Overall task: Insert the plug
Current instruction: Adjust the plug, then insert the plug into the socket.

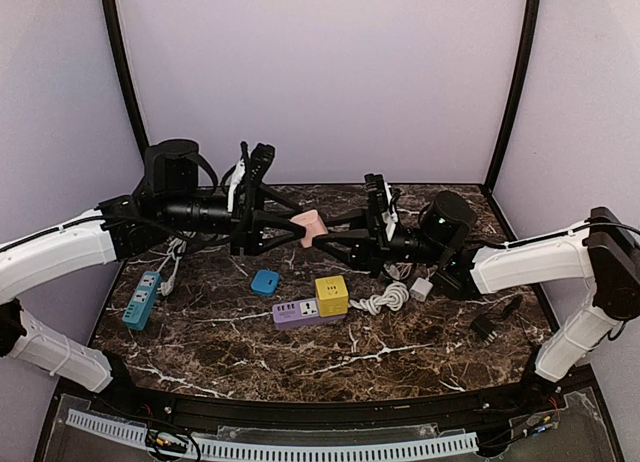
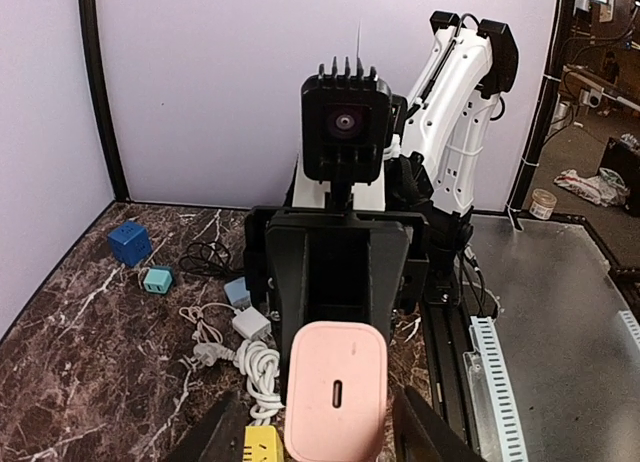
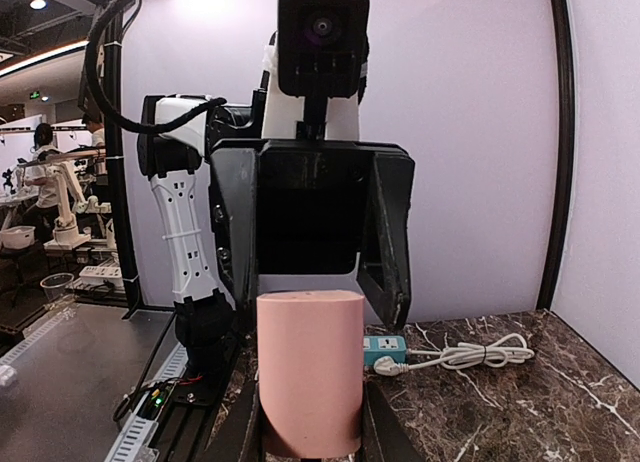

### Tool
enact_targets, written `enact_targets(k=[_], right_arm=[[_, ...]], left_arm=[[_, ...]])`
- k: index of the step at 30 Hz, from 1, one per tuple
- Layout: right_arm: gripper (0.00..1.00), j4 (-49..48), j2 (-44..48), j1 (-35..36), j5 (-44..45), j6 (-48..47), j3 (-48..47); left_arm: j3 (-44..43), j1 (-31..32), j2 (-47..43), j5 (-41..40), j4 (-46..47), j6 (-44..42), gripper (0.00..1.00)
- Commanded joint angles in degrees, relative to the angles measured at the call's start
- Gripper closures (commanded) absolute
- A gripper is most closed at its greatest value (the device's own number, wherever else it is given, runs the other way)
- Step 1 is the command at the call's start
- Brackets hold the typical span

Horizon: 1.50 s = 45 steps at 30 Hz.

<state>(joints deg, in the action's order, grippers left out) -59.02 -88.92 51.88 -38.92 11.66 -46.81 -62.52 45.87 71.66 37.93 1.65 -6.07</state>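
Our right pincer [image 3: 310, 427] is clamped on the pink plug [image 3: 310, 367], carrying it in the air above the middle of the desk [image 1: 400, 367]. Seen from above, the left pincer [image 2: 318, 434] sits at nine o'clock of the plug. It is part open, a finger on each side, apparently not yet gripping. We judge this a handover for a better hold. The purple socket strip [image 1: 296, 314], the likely target, lies at six o'clock.

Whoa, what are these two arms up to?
They meet in mid-air above the marble table. The right hand grips a pink charger block. The left hand sits open around its other end, fingers not touching it. The purple power strip lies on the table below, and the block is nowhere near it yet.
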Motion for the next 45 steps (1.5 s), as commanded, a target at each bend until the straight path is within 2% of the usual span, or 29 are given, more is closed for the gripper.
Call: enact_targets(k=[1, 3, 5, 7, 9, 10, 11, 12, 13, 14, 15, 19, 22, 26, 31, 41, 45], right_arm=[[1.00, -1.4, 0.5, 0.4, 0.5, 0.0, -0.7], [1.00, -1.4, 0.5, 0.4, 0.6, 0.1, -0.6], [1.00, -1.3, 0.5, 0.5, 0.6, 0.0, -0.4], [1.00, -0.9, 0.6, 0.4, 0.7, -0.1, -0.4], [1.00, -0.5, 0.7, 0.5, 0.7, -0.2, -0.4], [0.99, 0.0, 0.9, 0.4, 1.0, -0.2, -0.4], [0.87, 1.4, 1.2, 0.3, 1.9, -0.3, -0.5], [0.66, 3.5, 1.8, 0.3, 2.4, -0.6, -0.6], [0.43, 7.1, 2.7, 0.1, 3.2, -1.6, -0.5], [0.12, 10.2, 3.9, 0.0, 4.6, -2.5, -0.3], [0.03, 13.5, 5.6, -0.3, 6.4, -3.4, 0.3], [0.01, 26.2, 13.0, -2.0, 13.9, -5.4, 3.3], [0.01, 30.7, 18.2, -2.9, 16.9, -6.0, 6.6], [0.01, 30.7, 23.7, -3.4, 20.6, -5.5, 11.9], [0.01, 30.0, 23.6, -4.0, 22.4, -4.8, 14.1], [0.01, 29.1, 20.6, -4.9, 20.8, -4.9, 13.7], [0.01, 29.7, 20.6, -5.1, 20.8, -4.6, 13.6]], left_arm=[[0.2, 0.2, 0.7, 0.9, 0.0, 0.9, 0.47], [0.0, 0.2, 1.0, 1.1, -0.1, 1.0, 0.49], [-0.1, 0.2, 1.2, 1.3, -0.2, 1.0, 0.59], [-0.4, 0.1, 1.3, 1.3, -0.2, 0.5, 0.84], [-0.5, 0.2, 1.3, 1.0, 0.0, 0.5, 0.97], [-0.5, 0.2, 1.2, 0.8, -0.1, 0.8, 0.98], [-0.5, 0.2, 1.2, 0.2, -0.2, 1.0, 0.99], [-0.2, 0.1, 1.2, -0.4, -0.6, 1.6, 0.99], [-0.1, 0.1, 1.1, -2.1, -1.0, 1.7, 0.99], [0.7, 0.1, 1.0, -3.3, -2.1, 1.8, 0.99], [1.8, 0.1, 1.0, -5.8, -3.0, 1.7, 0.99], [5.9, -1.5, 2.6, -8.3, -5.9, -0.3, 0.99], [9.0, -2.6, 4.8, -8.1, -1.5, -2.3, 0.99], [12.8, -2.8, 9.1, -9.0, 6.0, -4.6, 0.99], [15.7, -2.8, 14.5, -7.0, 12.6, -4.5, 0.99], [20.9, -2.8, 18.0, -7.9, 20.1, -8.4, 0.99], [21.9, -3.6, 18.1, -5.1, 18.1, -7.5, 0.99]])
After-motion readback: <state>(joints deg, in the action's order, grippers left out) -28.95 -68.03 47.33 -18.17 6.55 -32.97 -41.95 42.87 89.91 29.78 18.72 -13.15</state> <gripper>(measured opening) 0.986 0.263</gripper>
